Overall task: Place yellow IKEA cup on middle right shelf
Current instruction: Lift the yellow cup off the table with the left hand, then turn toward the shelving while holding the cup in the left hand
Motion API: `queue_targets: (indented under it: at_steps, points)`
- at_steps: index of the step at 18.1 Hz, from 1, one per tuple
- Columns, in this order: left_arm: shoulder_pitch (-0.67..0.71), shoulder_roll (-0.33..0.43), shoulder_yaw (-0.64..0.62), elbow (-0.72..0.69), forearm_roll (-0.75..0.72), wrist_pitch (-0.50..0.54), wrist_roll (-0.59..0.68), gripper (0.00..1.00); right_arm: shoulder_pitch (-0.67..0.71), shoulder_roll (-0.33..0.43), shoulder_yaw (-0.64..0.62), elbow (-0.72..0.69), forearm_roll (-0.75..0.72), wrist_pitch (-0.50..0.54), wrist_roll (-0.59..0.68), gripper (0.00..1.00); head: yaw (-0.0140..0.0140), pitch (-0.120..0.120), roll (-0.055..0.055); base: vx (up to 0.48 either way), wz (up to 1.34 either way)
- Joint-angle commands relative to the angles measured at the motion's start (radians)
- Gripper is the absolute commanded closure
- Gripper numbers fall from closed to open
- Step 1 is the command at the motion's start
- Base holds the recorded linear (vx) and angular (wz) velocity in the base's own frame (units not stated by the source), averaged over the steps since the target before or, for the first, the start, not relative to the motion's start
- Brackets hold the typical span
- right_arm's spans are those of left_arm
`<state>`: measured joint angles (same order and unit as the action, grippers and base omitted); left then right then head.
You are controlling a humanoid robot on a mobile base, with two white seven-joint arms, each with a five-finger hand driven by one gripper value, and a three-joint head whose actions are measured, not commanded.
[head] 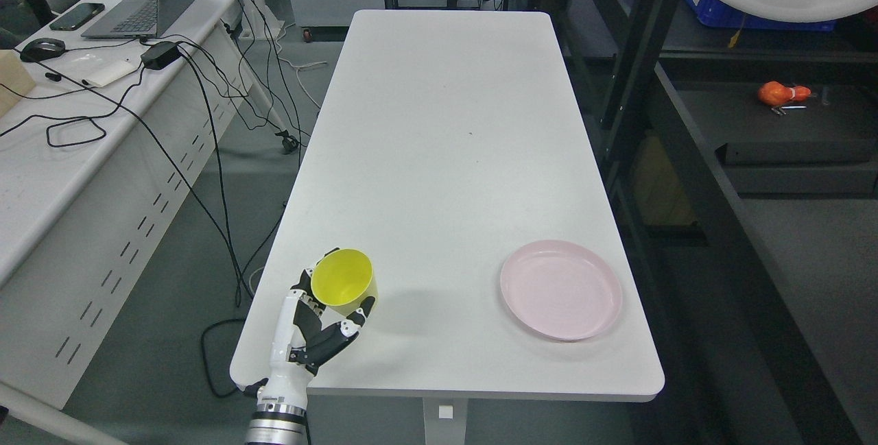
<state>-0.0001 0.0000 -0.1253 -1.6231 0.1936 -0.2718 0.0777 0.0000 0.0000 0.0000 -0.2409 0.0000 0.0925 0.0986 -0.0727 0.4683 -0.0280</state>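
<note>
The left hand (322, 325) is gripping the yellow cup (344, 285), fingers wrapping its side, well left of the pink plate (561, 289) near the table's (446, 157) front edge. Grasping looks done; carrying it to the dark shelf (789, 129) beyond the plate is remaining.

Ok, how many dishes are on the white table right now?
1: the pink plate near right; the yellow cup is held in the air, in the left hand. None hidden.
</note>
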Motion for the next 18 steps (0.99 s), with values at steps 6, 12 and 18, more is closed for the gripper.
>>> queue_targets:
  at_steps: [6,12,18]
  points:
    - [-0.001,0.017,-0.013,-0.004,0.01,-0.023,-0.001,0.97,0.011,-0.017,0.017,0.0,-0.025,-0.001,-0.215,0.01,0.0,0.0,0.0,-0.175,0.0]
    - [-0.001,0.017,-0.025,-0.02,0.012,-0.033,-0.001,0.97,0.011,-0.017,0.017,0.0,-0.025,-0.001,-0.215,0.01,0.0,0.0,0.0,-0.209,0.0]
    - [-0.001,0.017,-0.045,-0.021,0.012,-0.035,-0.001,0.97,0.011,-0.017,0.017,0.0,-0.025,-0.001,-0.215,0.01,0.0,0.0,0.0,-0.191,-0.01]
